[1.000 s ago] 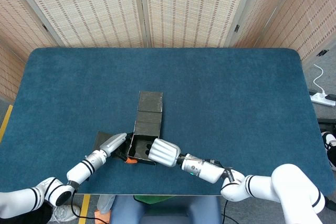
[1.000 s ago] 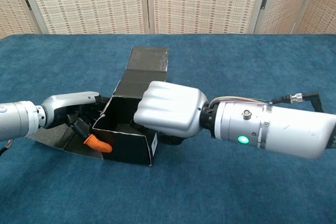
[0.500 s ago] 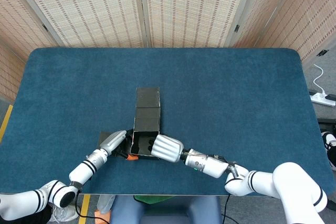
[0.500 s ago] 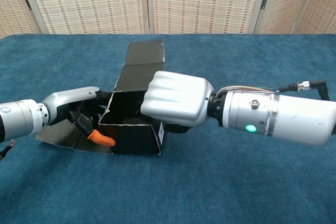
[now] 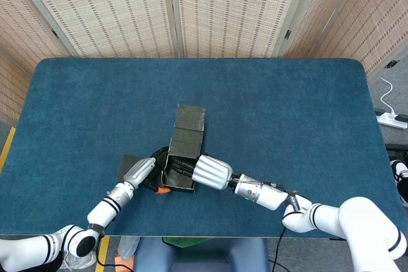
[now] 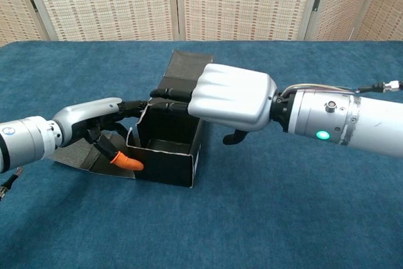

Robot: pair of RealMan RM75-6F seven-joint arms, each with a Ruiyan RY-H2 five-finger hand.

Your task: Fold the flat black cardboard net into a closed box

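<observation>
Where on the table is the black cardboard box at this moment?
In the head view, the black cardboard box sits near the front edge, left of centre, between the left hand and right hand.

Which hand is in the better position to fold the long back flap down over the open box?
Probably the right hand. It sits at the box opening, fingers extended toward the back flap behind it. The left hand is lower, at the box's left wall.

light: we see bright, even, diffuse
shadows: soft, faint
glare: sheen on right hand (image 6: pixel 234 100)
focus: both views sharp
</observation>
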